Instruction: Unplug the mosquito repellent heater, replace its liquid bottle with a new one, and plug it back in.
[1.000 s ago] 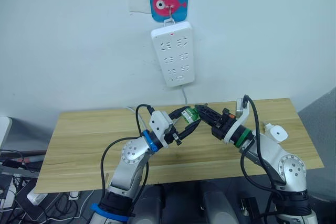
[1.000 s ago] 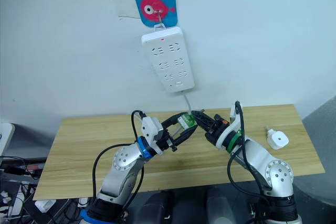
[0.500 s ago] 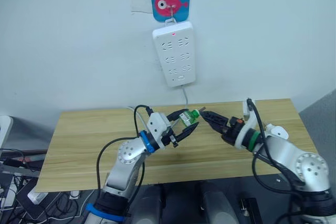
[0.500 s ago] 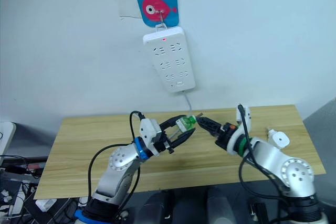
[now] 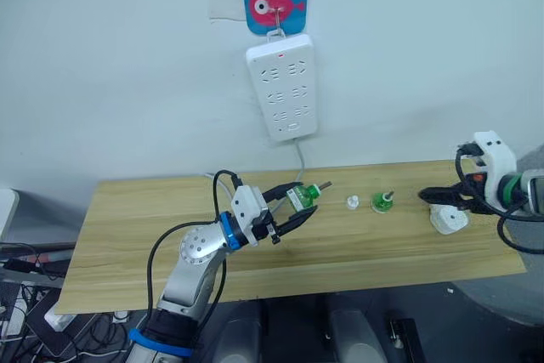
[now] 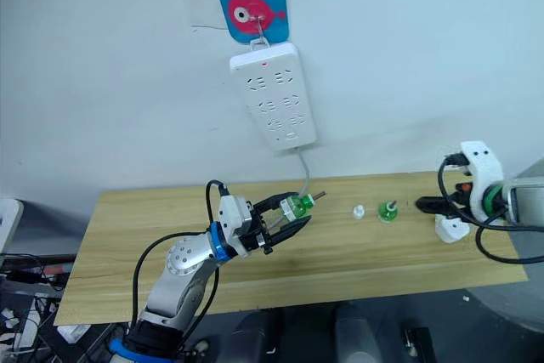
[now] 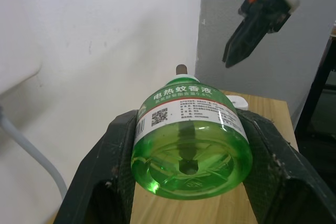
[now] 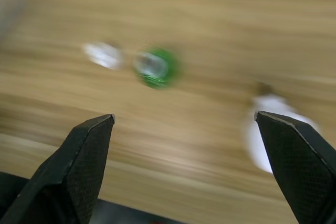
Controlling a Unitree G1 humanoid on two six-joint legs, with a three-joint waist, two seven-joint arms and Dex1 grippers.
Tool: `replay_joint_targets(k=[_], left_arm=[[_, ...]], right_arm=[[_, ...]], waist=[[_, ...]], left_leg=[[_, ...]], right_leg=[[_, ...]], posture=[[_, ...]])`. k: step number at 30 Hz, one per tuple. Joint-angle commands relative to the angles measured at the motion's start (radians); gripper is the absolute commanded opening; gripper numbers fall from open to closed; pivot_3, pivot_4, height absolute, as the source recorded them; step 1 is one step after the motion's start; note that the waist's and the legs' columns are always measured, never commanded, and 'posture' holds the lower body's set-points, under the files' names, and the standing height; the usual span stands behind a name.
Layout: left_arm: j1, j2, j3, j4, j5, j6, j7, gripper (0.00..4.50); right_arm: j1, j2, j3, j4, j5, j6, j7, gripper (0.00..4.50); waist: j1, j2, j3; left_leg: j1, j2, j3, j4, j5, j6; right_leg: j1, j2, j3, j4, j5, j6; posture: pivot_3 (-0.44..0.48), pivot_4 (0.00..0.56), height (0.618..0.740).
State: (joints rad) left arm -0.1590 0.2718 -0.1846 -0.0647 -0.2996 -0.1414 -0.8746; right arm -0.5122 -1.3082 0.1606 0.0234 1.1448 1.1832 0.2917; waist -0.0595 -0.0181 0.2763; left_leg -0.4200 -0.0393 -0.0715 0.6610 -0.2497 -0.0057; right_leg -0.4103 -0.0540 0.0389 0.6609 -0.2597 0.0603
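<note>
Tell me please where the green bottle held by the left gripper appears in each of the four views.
Left eye view: green bottle in the left gripper, above the table.
Right eye view: near the middle, below the power strip.
Left wrist view: large and central, between the black fingers.
Right wrist view: I cannot find it there.
Shared landmark: the wooden table.

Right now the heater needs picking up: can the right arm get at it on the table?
Probably yes. The right gripper hangs open just beside the mosquito repellent heater, which lies alone near the table's right end with nothing between them.
</note>
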Motion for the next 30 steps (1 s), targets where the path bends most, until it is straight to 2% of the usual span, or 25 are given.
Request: replay_joint_targets(k=[1,6,12,13,17,20,30], left_arm=[[0.014,0.0,-0.004,-0.039,-0.02,-0.019,-0.014,2.26],[0.037,0.004,-0.015,-0.074,-0.03,-0.006,-0.022,2.26],[0.056,0.007,-0.021,-0.121,-0.035,0.011,-0.015,2.26],[0.061,0.008,-0.022,-0.136,-0.039,0.012,-0.016,2.26],[0.102,0.037,-0.058,-0.227,-0.069,0.016,-0.068,2.26],[0.106,0.043,-0.06,-0.239,-0.072,0.032,-0.057,2.26],[0.118,0.06,-0.056,-0.276,-0.08,0.062,-0.046,2.26]], right_arm=[[-0.055,-0.032,0.131,0.077,-0.286,-0.094,0.253,4.48],[-0.119,0.001,0.298,0.223,-0.635,-0.344,0.6,4.48],[-0.198,0.107,0.334,0.452,-0.887,-0.512,0.774,4.48],[-0.209,0.124,0.333,0.489,-0.918,-0.535,0.794,4.48],[-0.243,0.19,0.322,0.633,-1.02,-0.582,0.825,4.48],[-0.257,0.222,0.303,0.706,-1.075,-0.624,0.837,4.48],[-0.281,0.303,0.221,0.849,-1.155,-0.665,0.875,4.48]], waist=[[0.001,0.002,0.002],[-0.001,0.006,0.019],[-0.001,0.005,0.041],[0.0,0.004,0.041],[0.002,0.003,0.055],[0.003,0.004,0.066],[0.004,0.005,0.072]], left_leg=[[-0.001,0.0,0.0,0.0,-0.001,0.001],[-0.001,0.0,0.001,0.0,-0.001,0.001],[-0.001,0.0,0.002,0.001,-0.001,0.001],[-0.001,0.0,0.002,0.001,-0.001,0.001],[-0.002,0.0,0.002,0.001,-0.001,0.001],[-0.003,0.0,0.002,0.001,-0.001,0.001],[-0.005,0.0,0.002,0.001,-0.001,0.001]], right_leg=[[0.0,0.0,0.0,0.0,0.0,0.0],[-0.001,-0.001,0.0,-0.001,0.0,0.0],[-0.002,-0.001,0.002,0.001,0.0,0.0],[-0.003,-0.001,0.002,0.002,0.0,0.0],[-0.004,-0.001,0.002,0.001,0.0,0.0],[-0.004,-0.002,0.003,0.002,0.0,0.0],[-0.007,-0.001,0.003,0.002,0.0,0.0]], posture=[[-0.109,0.315,0.74],[-0.094,0.336,0.74],[-0.073,0.36,0.74],[-0.058,0.377,0.74],[-0.044,0.388,0.74],[-0.043,0.392,0.74],[-0.035,0.396,0.74]])
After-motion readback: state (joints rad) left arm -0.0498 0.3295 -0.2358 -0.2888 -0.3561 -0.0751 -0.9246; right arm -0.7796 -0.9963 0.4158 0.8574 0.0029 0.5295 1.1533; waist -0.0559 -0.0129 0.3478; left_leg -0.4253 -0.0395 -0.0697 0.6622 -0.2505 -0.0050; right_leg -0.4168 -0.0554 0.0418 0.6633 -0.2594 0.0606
